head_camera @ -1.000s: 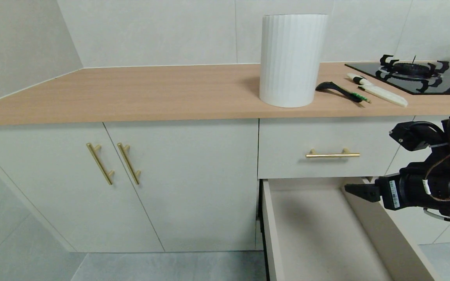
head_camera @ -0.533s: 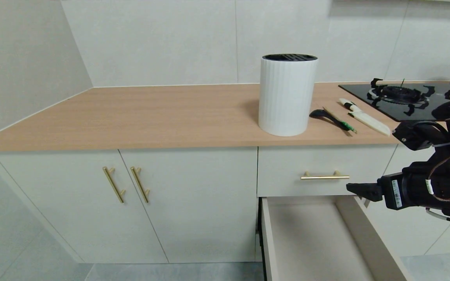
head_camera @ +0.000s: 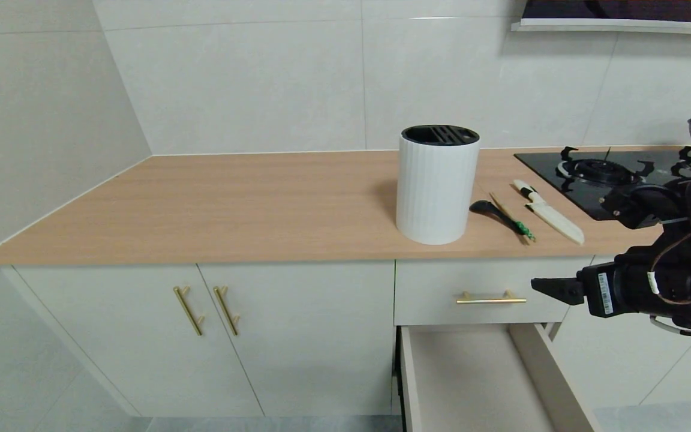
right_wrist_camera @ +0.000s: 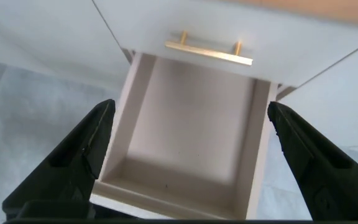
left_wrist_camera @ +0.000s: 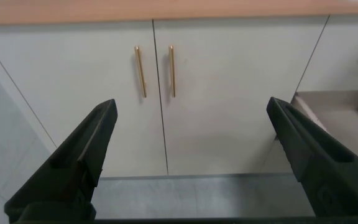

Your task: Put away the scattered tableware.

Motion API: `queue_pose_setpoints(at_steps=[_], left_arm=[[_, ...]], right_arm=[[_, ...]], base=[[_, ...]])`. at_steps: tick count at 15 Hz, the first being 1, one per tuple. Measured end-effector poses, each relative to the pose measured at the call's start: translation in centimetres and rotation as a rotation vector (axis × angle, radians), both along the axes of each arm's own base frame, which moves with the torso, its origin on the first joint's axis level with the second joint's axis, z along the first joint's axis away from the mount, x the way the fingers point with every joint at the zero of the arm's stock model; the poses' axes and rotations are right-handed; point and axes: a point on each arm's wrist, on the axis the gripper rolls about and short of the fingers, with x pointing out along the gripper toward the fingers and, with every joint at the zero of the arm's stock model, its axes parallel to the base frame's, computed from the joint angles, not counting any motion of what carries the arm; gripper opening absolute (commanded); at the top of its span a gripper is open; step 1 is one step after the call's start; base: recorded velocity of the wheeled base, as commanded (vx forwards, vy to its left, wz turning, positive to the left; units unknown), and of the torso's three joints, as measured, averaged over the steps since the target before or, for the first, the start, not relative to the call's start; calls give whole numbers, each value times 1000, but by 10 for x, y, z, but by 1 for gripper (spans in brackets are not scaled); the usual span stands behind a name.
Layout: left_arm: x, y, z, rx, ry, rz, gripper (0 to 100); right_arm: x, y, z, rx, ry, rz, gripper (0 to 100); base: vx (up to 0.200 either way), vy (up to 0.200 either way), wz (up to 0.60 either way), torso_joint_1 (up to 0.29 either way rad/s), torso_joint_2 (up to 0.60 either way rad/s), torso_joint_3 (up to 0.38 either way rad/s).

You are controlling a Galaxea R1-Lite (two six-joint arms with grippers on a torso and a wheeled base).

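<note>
On desk (head_camera: 261, 204), right of white holder (head_camera: 437, 183), ladle (head_camera: 489, 210) and knife (head_camera: 549, 214) lying; right claw (right_wrist_camera: 189, 106) gaping wide above open drawer (head_camera: 465, 384); left claw (left_wrist_camera: 191, 102) gaping wide.

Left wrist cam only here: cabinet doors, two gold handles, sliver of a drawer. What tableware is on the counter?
Observer: A black ladle and a white knife lie on the countertop, just right of a white ribbed holder.
Operator: Drawer state?
Observer: The lower drawer is pulled out; the upper drawer above it is shut.
Operator: Right tool?
Observer: The right tool is open, holds nothing and points into the lower drawer.
</note>
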Motion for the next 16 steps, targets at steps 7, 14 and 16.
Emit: queue_pose_setpoints(at_steps=[7,14,16], left_arm=[[0,0,0,0,2,0,100],[0,0,0,0,2,0,100],[0,0,0,0,2,0,100]], right_arm=[[50,5,14,27,-62,-172,100],[111,18,-16,10,-60,-336,100],[121,20,-26,0,-56,-342,100]], base=[[0,0,0,17,-38,-24],[0,0,0,0,0,0],[0,0,0,0,0,0]])
